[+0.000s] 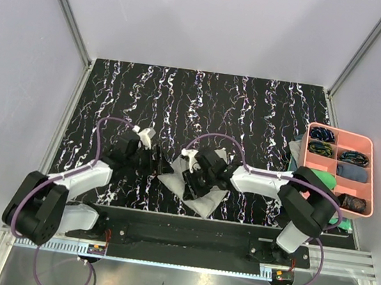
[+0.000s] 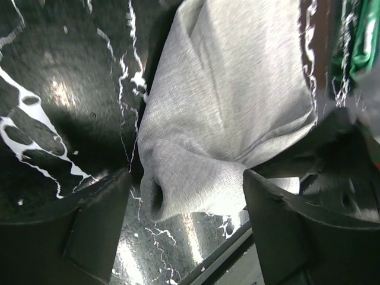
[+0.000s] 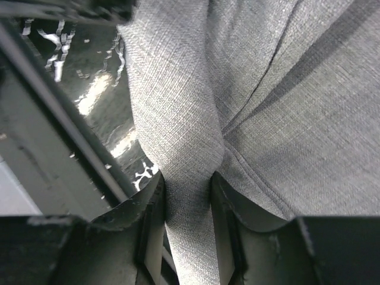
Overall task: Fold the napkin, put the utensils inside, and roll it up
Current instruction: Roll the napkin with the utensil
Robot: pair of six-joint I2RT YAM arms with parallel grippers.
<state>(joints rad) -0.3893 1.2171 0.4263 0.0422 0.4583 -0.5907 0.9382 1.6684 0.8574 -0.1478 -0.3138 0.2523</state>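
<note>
The light grey napkin (image 1: 201, 194) lies bunched and partly rolled near the table's front edge, between the two arms. My right gripper (image 1: 198, 177) is over it; in the right wrist view its jaws (image 3: 187, 205) are shut on a rolled ridge of the napkin (image 3: 285, 119). My left gripper (image 1: 151, 163) sits just left of the cloth. In the left wrist view it (image 2: 187, 228) is open, its fingers (image 2: 95, 228) apart, with the hollow end of the napkin roll (image 2: 202, 160) just beyond them and untouched. The utensils are hidden.
A pink tray (image 1: 372, 182) with compartments of dark rolled cloths stands at the right edge, with a green cloth (image 1: 326, 180) by its near-left corner. The metal rail of the table's front edge (image 1: 187, 219) runs close below the napkin.
</note>
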